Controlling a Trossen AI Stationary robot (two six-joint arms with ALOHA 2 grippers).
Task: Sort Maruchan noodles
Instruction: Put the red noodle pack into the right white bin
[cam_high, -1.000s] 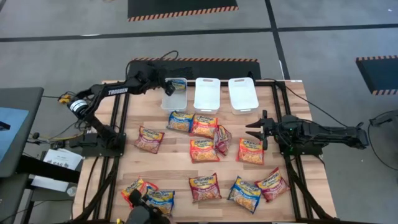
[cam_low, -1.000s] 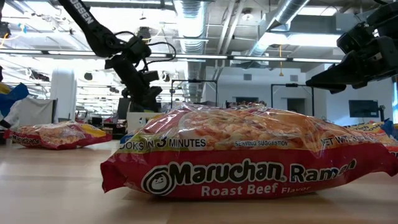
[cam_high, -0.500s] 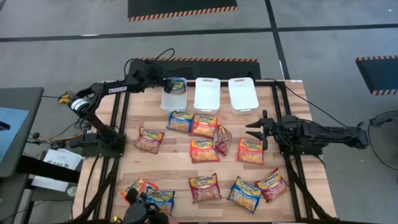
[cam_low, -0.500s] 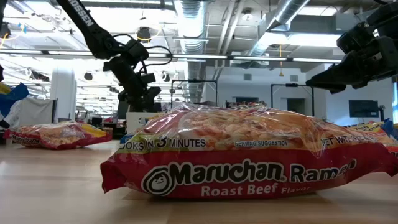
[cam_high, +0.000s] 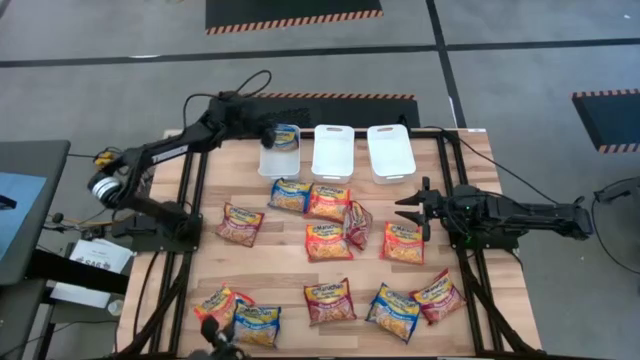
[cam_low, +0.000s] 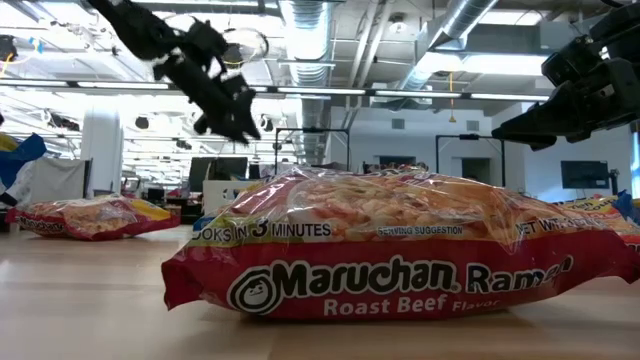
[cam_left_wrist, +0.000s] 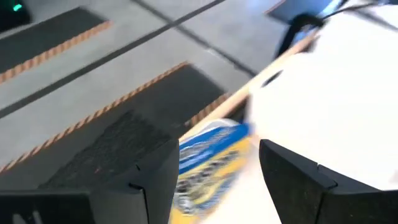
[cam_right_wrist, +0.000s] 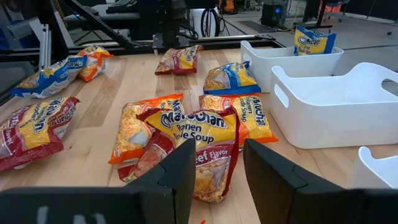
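Note:
Several Maruchan noodles packets (cam_high: 327, 240) in blue, orange-red and dark red lie flat across the wooden table. One blue packet (cam_high: 286, 136) stands on edge in the left white tray (cam_high: 277, 162), leaning on its far wall; the right wrist view also shows this blue packet (cam_right_wrist: 314, 40). My left gripper (cam_high: 263, 131) hovers open above that tray's far left corner, and the packet (cam_left_wrist: 208, 163) shows beyond its spread fingers. My right gripper (cam_high: 408, 212) waits open over the table's right side, behind an orange-red packet (cam_right_wrist: 205, 140).
Two more white trays (cam_high: 332, 151) (cam_high: 390, 150) stand along the far edge. A Roast Beef packet (cam_low: 400, 250) fills the low view. Packets lie in a middle cluster and in a row along the near edge (cam_high: 329, 301). Black frame rails run down both table sides.
My left gripper has risen, with its fingers still spread. The blue packet, first covered by the gripper, now shows standing in the tray.

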